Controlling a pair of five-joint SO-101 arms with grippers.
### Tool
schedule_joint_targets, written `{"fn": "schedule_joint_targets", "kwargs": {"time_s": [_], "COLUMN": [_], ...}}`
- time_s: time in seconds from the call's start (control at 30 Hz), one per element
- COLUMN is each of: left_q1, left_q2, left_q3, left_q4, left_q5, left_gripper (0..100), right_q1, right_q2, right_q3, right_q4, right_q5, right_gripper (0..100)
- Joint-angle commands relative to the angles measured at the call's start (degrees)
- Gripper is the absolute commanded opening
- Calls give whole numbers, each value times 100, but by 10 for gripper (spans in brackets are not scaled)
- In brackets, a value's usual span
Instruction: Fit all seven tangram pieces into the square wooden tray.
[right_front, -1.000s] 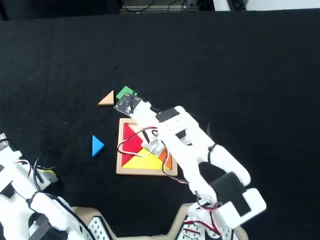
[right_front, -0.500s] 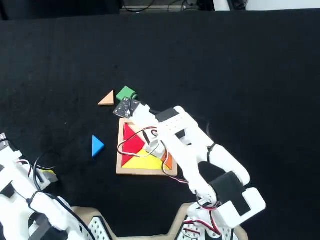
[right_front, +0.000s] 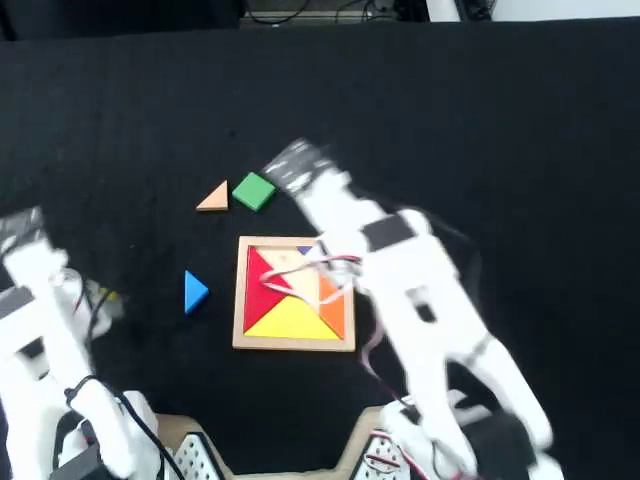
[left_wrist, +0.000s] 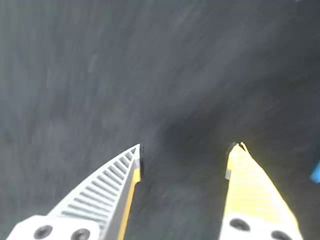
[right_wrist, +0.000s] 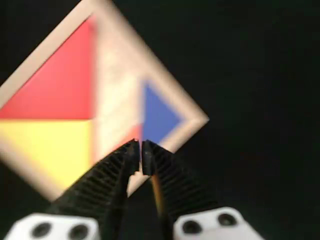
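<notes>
Seven pieces are called for, and I count four in the square wooden tray (right_front: 238, 300), which lies just below the middle of the high view on the black table (right_front: 500, 120). Inside it are a red triangle (right_front: 262, 287), a yellow triangle (right_front: 290, 322), an orange piece (right_front: 333, 303) along the right side, and a dark blue triangle (right_wrist: 157, 117) in one corner. Bare wood shows between them.

Three pieces lie loose to the left and upper left of the tray:
- a green square (right_front: 253, 191);
- a tan triangle (right_front: 213, 197), just beside the square on its left;
- a light blue triangle (right_front: 195, 291), near the tray's left rim but apart from it.

The right gripper (right_front: 288, 162), blurred, sits over the tray's upper right corner. My right wrist camera shows its fingers (right_wrist: 120, 165) pressed together with nothing between them.

The left gripper (right_front: 94, 318) is at the left edge of the frame, well apart from every piece. Its fingers (left_wrist: 127, 167) are spread wide over bare table.
</notes>
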Motion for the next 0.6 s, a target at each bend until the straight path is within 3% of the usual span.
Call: {"fn": "schedule_joint_targets", "kwargs": {"time_s": [0.0, 0.13, 0.37, 0.57], "left_q1": [1191, 2167, 2958, 3802], "left_q2": [-114, -53, -53, -53], "left_q3": [-875, -1552, -2149, -2659], "left_q4": [-79, -70, -62, 589], "left_q5": [527, 580, 466, -756], "left_gripper": [278, 278, 282, 282], "right_q1": [862, 1204, 1231, 1477], "right_q2": [-892, -734, 418, 1534], "right_q3": [752, 963, 558, 22], "right_q4": [-1046, -1662, -1960, -2215], "right_q5": [-352, -809, -905, -1011], "right_gripper": [11, 11, 11, 11]}}
